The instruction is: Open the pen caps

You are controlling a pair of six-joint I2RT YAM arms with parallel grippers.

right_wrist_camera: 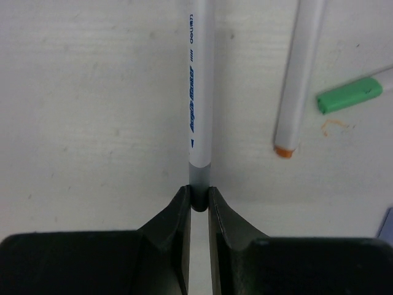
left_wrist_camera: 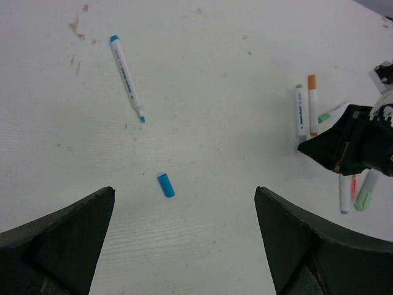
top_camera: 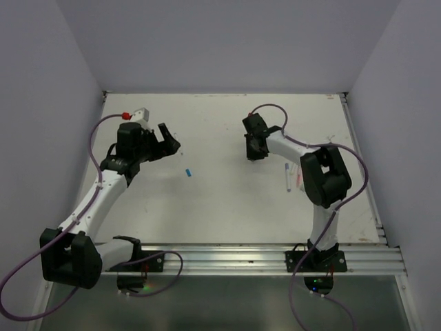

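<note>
Right arm: the right gripper [right_wrist_camera: 198, 192] has its jaws clenched on the grey end of a pen, judged to be the grey cap [right_wrist_camera: 199, 179]. The white barrel [right_wrist_camera: 201, 86] with blue print runs straight away from the jaws. Whether the pen is lifted or lies on the worktop [left_wrist_camera: 215, 61] cannot be told. Just beyond and to one side lie an orange-tipped pen [right_wrist_camera: 301, 74] and a green cap [right_wrist_camera: 349, 94], neither touched. Left arm: the left gripper [left_wrist_camera: 184, 190] hangs over the worktop with jaws released and spread wide, grasping nothing. A loose blue cap [left_wrist_camera: 166, 185] lies just ahead of it. Farther out rests the blue pen [left_wrist_camera: 127, 77] with its tip bare, well apart from its cap. Judgement: the blue pen is finished and the grey pen is the step in hand, gripped at one end only. The next move calls for the right arm to bring the grey pen to the left gripper, from which it stands well apart. The left gripper should close on the white barrel clear of the neighbouring pens, then draw cap and barrel apart along the pen's own line. Several capped pens near the right arm remain to be done.
</note>
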